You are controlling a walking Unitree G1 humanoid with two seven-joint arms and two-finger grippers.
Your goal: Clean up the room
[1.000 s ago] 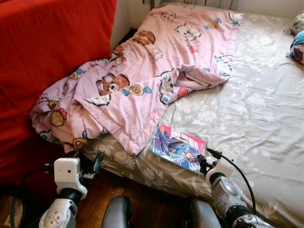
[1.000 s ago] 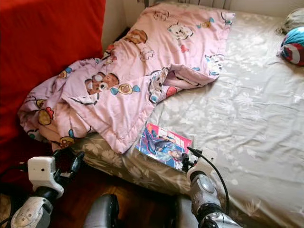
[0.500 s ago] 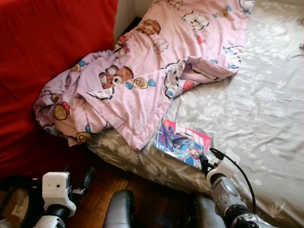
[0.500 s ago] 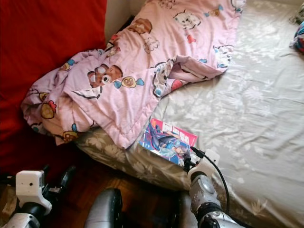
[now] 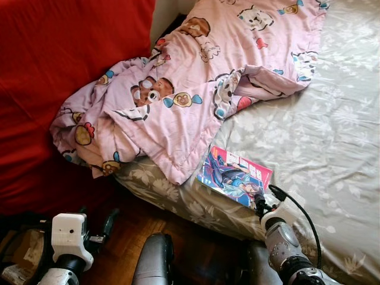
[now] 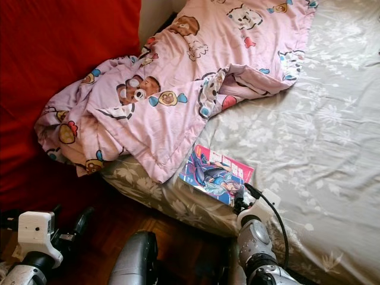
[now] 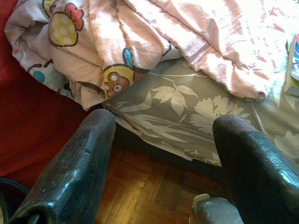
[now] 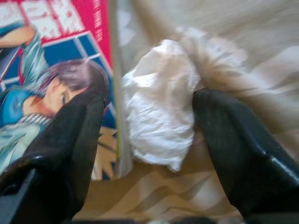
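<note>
A colourful comic book (image 5: 236, 177) lies near the bed's front edge. Just beside its near corner sits a crumpled white paper wad (image 8: 159, 107) on the grey floral sheet (image 5: 320, 136). My right gripper (image 5: 259, 205) rests at that corner, open. One finger is over the book cover (image 8: 42, 70) and the other on the far side of the wad, so the wad lies between them. My left gripper (image 5: 98, 222) hangs open high over the wooden floor (image 7: 140, 186), in front of the bed's side, holding nothing.
A rumpled pink cartoon-print blanket (image 5: 196, 77) spreads across the bed's left part and droops over its edge. A big red cushion (image 5: 53, 71) stands on the left. My dark knees (image 5: 153, 261) are close to the bed's front edge.
My left arm has moved a little, staying at about the same height. The camera has shifted, sliding the scene rightward. My right gripper stays at the book's corner.
</note>
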